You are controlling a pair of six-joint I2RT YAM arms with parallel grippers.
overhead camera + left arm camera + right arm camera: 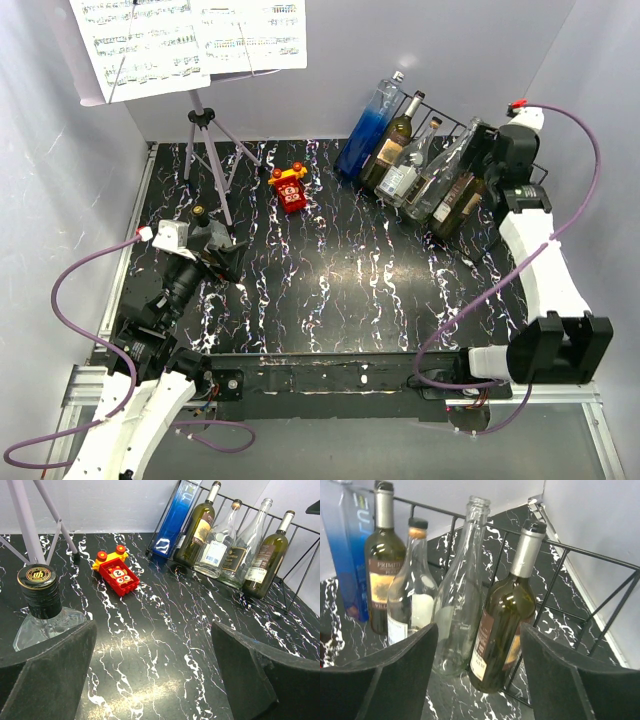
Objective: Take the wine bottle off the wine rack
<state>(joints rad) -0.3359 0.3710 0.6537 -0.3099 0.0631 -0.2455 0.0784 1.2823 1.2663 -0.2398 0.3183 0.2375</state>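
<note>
Currently, right tool (478, 630): fingers spread wide with nothing gripped, poised at the right end of the rack; from its wrist view two bottles stand in the gap between the fingers.
Wine rack: wide black thin-wire frame (600, 556) with a slanted back, standing at the far right of the surface against the wall.
Wine bottle: dark olive-green glass bottle with a silver foil neck (505, 610), rightmost in the rack, leaning back against the wires.
Neighbours in the rack, right to left: an empty clear glass bottle with no cap (462, 600), a clear bottle with a white label and brown stopper (412, 600), a dark green bottle with a gold label (382, 575), a tall blue square bottle (347, 555).
Left tool (153, 627): fingers wide apart and empty, high over the left side of the surface.
Beside the left tool: a clear glass bottle with a black cap (42, 600), upright, just behind the left finger.
Surface: black with white marbling (330, 290).
Elsewhere: a small red toy block (117, 575) near the middle back; a grey tripod music stand (210, 150) carrying sheet music (190, 35) at the far left.
</note>
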